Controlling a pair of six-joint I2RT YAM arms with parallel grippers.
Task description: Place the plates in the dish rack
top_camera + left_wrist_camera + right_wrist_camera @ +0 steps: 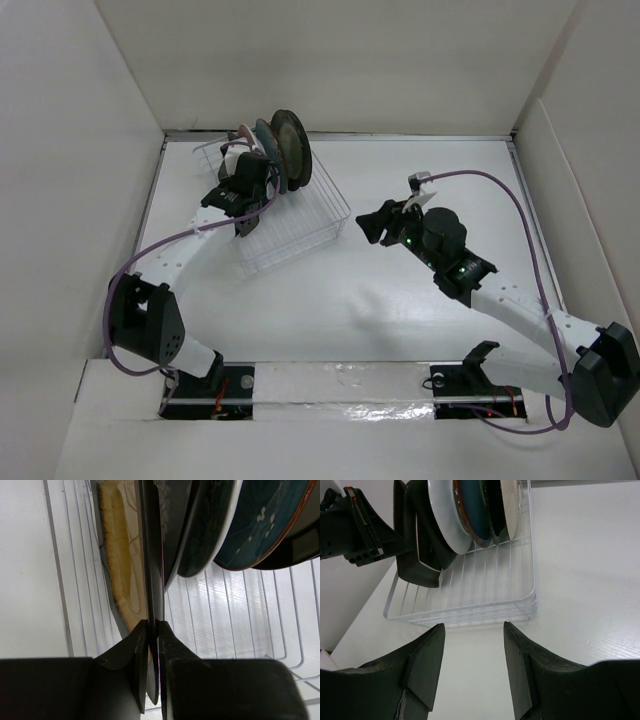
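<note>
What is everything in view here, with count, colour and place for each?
dish rack: one, clear-white wire, far left of the table.
amber-centred square plate: one, dark brown rim, upright at the rack's end.
black square plate: one, black, upright beside it.
round plates: four, white-backed, teal with red-brown rim, black, cream; upright in a row further along the rack.
table: one, white, under everything.
cables: two, purple, one along each arm.
left gripper: one, black, jaws shut on the amber-centred square plate's edge.
right gripper: one, black, jaws open and empty, over the table, facing the rack.
</note>
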